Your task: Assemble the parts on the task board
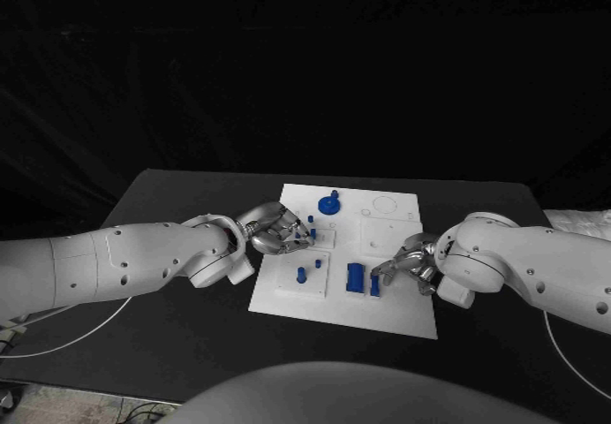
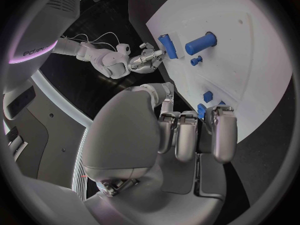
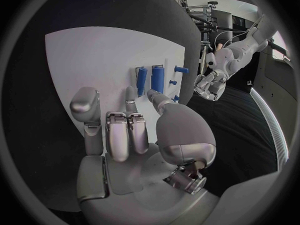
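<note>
Task board (image 1: 382, 309) runs lengthwise away from the robot; left hand (image 1: 278, 231) pinches a part (image 1: 312, 234).

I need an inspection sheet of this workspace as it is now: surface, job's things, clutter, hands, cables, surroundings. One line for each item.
Surface: black table, bare around the board.
Job's things: white task board in the middle; on it a round blue part at the far side, two long blue parts side by side nearer, and several small blue pegs.
Clutter: nothing seen.
Hands: left hand at the board's left edge, fingers curled over small blue parts; whether it grips one, cannot tell. Right hand beside the long blue parts, fingers apart, holding nothing.
Cables: white cable on the table under the left arm.
Surroundings: dark backdrop.
</note>
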Controlling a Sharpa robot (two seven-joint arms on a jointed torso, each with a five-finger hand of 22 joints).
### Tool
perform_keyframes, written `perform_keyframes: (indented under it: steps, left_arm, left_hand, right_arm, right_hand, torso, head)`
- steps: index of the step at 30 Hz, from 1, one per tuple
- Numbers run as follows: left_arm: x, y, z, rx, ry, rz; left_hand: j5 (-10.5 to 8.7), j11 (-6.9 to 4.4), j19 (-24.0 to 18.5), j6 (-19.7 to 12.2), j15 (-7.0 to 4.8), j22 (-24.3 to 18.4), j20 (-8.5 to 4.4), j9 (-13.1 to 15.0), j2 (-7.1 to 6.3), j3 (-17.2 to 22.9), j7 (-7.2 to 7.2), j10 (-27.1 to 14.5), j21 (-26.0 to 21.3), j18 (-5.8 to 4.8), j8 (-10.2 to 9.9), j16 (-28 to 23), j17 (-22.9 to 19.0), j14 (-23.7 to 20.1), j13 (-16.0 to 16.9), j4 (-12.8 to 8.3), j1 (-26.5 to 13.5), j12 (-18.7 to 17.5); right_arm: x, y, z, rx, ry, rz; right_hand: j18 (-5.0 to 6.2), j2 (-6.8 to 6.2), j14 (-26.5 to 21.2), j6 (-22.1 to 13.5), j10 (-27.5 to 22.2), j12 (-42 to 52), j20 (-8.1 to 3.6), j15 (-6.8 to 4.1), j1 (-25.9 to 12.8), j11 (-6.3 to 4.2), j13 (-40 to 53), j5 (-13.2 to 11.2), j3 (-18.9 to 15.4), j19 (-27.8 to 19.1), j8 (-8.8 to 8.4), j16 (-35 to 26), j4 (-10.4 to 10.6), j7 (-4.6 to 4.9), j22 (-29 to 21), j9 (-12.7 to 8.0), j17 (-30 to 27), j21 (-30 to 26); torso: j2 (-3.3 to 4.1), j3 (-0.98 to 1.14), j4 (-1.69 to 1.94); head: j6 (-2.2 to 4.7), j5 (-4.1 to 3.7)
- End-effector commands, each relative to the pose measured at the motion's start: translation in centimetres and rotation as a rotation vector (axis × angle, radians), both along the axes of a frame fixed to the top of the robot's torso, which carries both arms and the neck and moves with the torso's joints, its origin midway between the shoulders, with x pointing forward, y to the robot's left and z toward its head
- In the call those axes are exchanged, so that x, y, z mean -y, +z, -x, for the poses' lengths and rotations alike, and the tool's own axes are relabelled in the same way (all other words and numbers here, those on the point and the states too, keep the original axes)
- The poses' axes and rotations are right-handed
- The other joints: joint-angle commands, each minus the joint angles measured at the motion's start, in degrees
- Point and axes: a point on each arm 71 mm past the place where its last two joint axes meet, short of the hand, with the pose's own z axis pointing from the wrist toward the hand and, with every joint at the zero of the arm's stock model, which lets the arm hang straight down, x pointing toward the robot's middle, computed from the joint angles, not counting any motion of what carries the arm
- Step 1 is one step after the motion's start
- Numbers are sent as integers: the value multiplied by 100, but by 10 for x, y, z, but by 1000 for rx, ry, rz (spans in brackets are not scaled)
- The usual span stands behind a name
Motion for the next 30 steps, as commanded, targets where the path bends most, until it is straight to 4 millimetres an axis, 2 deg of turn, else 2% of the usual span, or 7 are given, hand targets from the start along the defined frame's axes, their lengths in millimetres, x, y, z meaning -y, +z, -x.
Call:
perform_keyframes:
  steps: [1,7,13,18,20,24,30]
  left_arm:
    - [2,0,1,-9,-16,4]
    - [0,1,2,-5,-11,4]
    - [-2,2,2,5,-8,8]
    - [-2,2,2,10,-7,10]
    - [-2,2,2,9,-9,11]
    - [-2,2,3,8,-10,10]
    - [-3,2,3,3,-10,8]
  left_hand:
    - [17,7,161,-23,-7,1355,-1,6,3,9,-17,537,-8,-16,36,14,1506,592,1425,-16,38,-11]
    - [17,7,159,-22,-6,1354,0,9,2,18,-17,536,-9,-15,42,14,1506,592,1423,-24,47,-13]
    - [18,7,168,-20,-6,1357,0,11,3,22,-18,538,-3,-17,46,14,1506,592,1426,-29,53,-11]
    - [18,6,176,-19,-6,1360,1,12,4,26,-18,548,3,-19,49,14,1506,592,1438,-33,58,0]
    - [18,6,176,-19,-6,1360,1,12,4,26,-18,548,3,-19,49,14,1506,592,1438,-33,58,0]
    - [20,5,176,-18,-7,1360,1,14,5,34,-18,548,2,-19,52,14,1506,592,1438,-41,68,0]
    - [20,5,176,-18,-7,1360,1,14,5,34,-18,548,2,-19,52,14,1506,592,1438,-41,68,0]
  right_arm:
    - [2,2,2,25,-27,-45]
    - [13,15,13,130,-25,-157]
    - [18,35,28,392,94,-240]
    - [21,44,47,659,253,-233]
    - [22,40,53,709,291,-221]
    - [23,31,62,778,343,-205]
    - [23,14,73,853,374,-210]
  right_hand:
    - [35,-8,486,40,597,22,16,25,-92,52,1510,-89,-41,28,-36,-21,52,10,630,-10,1274,-4]
    - [-17,-59,565,-37,597,22,-7,-4,209,27,1510,211,-25,167,91,154,-99,-18,719,124,1434,308]
    - [-138,4,598,-462,597,22,-68,-52,1236,-25,1510,910,213,404,763,232,-679,-79,889,888,1507,1005]
    - [-202,-34,598,-889,597,22,-10,28,1660,15,1510,702,193,455,1419,232,-685,-2,966,1445,1507,1410]
    - [-206,-73,598,-979,597,22,4,38,1675,14,1510,380,117,449,1711,232,-585,-31,972,1684,1507,1466]
    - [-197,-133,598,-1100,597,22,7,31,1677,14,1510,43,-1,410,2025,232,-428,-44,961,1918,1507,1462]
    - [-202,-227,598,-1472,597,22,20,50,1915,43,1510,366,-18,385,2320,232,-351,11,963,2139,1507,1514]
  torso:
    - [1,2,3]
    - [-3,0,-3]
    - [-4,-1,-6]
    - [-7,-2,-5]
    - [-4,-4,-6]
    - [1,-1,-1]
    - [3,-2,-3]
  head:
    - [-1,18]
    - [-1,54]
    - [-1,48]
    - [-1,-12]
    - [-1,-28]
    - [-1,5]
    - [-1,23]
